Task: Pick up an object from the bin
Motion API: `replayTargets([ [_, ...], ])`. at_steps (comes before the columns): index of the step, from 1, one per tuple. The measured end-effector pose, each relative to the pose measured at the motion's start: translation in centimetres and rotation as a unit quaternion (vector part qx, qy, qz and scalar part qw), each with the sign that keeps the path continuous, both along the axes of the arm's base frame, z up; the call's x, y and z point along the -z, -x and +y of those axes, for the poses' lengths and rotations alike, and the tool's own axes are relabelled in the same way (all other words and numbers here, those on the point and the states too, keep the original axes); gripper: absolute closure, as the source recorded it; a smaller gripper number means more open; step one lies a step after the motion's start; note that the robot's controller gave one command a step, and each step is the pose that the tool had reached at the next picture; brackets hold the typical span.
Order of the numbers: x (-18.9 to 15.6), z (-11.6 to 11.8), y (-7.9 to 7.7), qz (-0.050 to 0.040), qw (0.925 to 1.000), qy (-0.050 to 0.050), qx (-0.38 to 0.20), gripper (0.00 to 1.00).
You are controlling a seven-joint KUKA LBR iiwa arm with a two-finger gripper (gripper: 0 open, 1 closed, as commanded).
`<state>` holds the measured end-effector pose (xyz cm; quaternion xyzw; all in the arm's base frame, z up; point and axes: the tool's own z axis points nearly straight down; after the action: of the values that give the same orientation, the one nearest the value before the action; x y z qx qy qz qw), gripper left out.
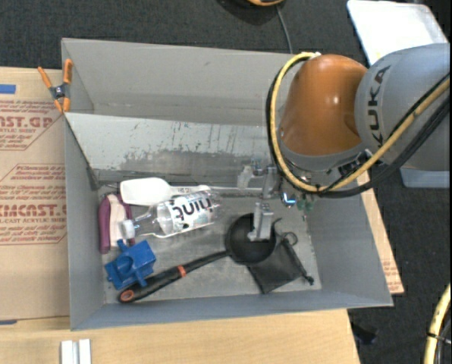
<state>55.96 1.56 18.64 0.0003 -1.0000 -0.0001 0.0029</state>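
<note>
My gripper (262, 230) hangs low in the right half of the bin, its tip right over the round bowl of a black ladle (245, 247). The ladle's long handle runs down-left to a red-orange end near the front wall. A black flat pouch (281, 270) lies just right of the ladle's bowl, partly under it. A clear plastic bottle (179, 213) with a white label lies on its side left of the gripper.
At the left lie a white scoop (144, 190), a purple tube (105, 224) and a blue blocky toy (130, 265). The arm's orange cover and yellow cable hang over the bin's back right corner.
</note>
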Motion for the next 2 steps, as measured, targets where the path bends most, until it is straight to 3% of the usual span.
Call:
replayTargets([
  [1,-0.5,0.0,-0.2,-0.004,1.0,0.0,0.0,0.0],
  [2,8.2,-1.5,2.2,-0.0053,0.9993,-0.001,0.038,0.0],
])
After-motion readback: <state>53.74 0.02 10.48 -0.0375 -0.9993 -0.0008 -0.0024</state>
